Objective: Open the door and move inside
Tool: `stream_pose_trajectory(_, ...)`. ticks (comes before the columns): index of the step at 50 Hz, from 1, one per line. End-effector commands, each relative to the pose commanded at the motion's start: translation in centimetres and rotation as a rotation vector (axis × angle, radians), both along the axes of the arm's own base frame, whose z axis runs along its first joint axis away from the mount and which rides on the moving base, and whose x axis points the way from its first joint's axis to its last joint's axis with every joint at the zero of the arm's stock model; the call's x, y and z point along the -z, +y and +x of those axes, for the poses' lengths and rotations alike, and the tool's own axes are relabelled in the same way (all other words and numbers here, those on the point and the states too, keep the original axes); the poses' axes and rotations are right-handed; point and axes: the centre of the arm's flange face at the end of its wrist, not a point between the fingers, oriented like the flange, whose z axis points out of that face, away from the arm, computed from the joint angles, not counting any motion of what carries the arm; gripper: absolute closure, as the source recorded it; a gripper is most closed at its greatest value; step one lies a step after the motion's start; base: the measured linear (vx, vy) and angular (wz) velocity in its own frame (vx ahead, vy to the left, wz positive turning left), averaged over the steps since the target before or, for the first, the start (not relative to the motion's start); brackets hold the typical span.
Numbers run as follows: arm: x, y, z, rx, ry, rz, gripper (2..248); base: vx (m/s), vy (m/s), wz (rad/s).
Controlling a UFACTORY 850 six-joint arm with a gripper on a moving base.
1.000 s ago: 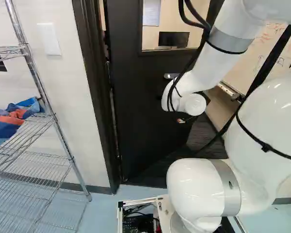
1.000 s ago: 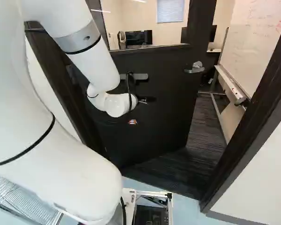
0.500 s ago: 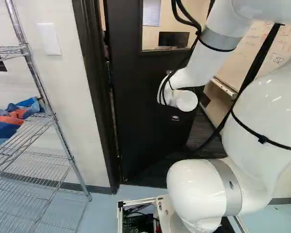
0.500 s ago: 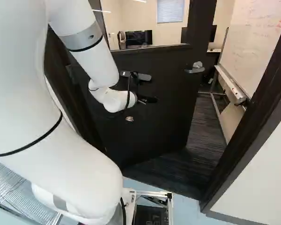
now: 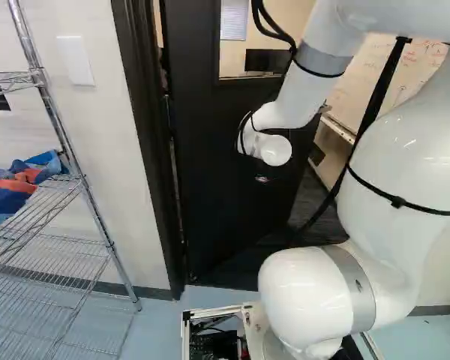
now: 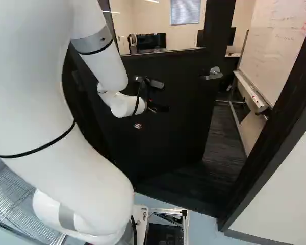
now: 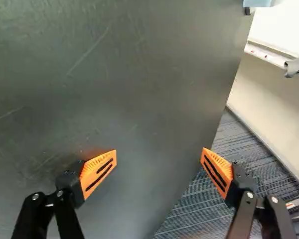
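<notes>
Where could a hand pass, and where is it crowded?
Between the door and right-hand frame in the right base view, over carpet; also between the fingers of the open gripper. Crowded: where the arm hangs by the door.

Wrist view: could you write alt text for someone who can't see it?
The robot's open gripper, its two orange-padded fingers wide apart, faces a scuffed dark door. Past the door's edge show a striped carpet and a whiteboard's tray.
</notes>
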Motion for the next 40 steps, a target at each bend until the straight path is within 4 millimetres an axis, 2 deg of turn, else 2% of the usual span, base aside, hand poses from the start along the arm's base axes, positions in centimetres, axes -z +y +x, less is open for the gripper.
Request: stream_pose_trajectory(40, 0.1, 4.4, 5.2, -0.095, -0.009, 0.0, 3, -0.001, 0.0, -0.001)
